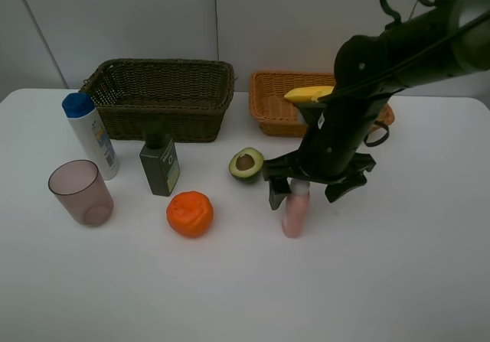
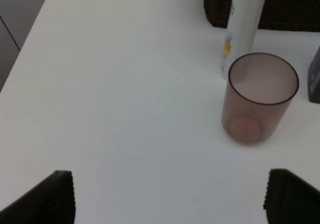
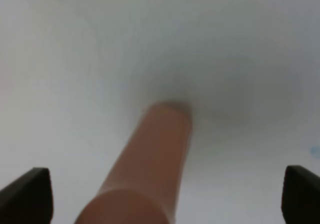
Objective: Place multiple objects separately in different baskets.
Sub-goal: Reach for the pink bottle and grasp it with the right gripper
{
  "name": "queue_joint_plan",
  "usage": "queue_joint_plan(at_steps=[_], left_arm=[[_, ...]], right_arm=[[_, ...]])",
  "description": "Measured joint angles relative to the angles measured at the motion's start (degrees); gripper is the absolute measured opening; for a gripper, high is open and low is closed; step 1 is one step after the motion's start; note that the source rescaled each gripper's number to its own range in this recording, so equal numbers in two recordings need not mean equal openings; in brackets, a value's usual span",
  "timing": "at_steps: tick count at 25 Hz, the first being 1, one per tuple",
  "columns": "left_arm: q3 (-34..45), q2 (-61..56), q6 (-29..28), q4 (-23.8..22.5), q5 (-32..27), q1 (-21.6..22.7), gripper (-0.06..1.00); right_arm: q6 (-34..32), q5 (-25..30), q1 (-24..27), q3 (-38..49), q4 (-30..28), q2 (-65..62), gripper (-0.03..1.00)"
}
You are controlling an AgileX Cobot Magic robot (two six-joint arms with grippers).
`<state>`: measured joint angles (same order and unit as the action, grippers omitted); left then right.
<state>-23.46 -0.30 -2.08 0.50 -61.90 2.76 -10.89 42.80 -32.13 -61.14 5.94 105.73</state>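
Our right gripper [image 1: 308, 191] is spread wide over the pink bottle [image 1: 295, 216], with a finger on each side and neither touching it. To do this well, we centre the jaws on the body, come down a little and close gently. A tall, narrow bottle will probably tip if one finger arrives first. The bottle stands upright on the table [image 1: 398, 281], at 3 o'clock from the orange [image 1: 190, 213] and 6 o'clock from the tan basket [image 1: 268, 116]. It looks slim, smooth and pale pink, its cap mostly hidden.
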Motion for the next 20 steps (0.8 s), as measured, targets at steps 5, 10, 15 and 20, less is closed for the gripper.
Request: queue_joint_plan(at_steps=[5, 10, 15, 20], left_arm=[[0.0, 0.0, 0.0, 0.0, 0.0, 0.0, 1.0], [0.0, 0.0, 0.0, 0.0, 0.0, 0.0, 1.0], [0.0, 0.0, 0.0, 0.0, 0.0, 0.0, 1.0], [0.0, 0.0, 0.0, 0.0, 0.0, 0.0, 1.0]], right_arm=[[0.0, -0.48, 0.0, 0.17, 0.06, 0.88, 0.9], [0.0, -0.62, 0.0, 0.17, 0.19, 1.45, 0.82], [0.0, -0.62, 0.0, 0.17, 0.19, 1.53, 0.52], [0.0, -0.45, 0.0, 0.17, 0.46, 1.53, 0.02]])
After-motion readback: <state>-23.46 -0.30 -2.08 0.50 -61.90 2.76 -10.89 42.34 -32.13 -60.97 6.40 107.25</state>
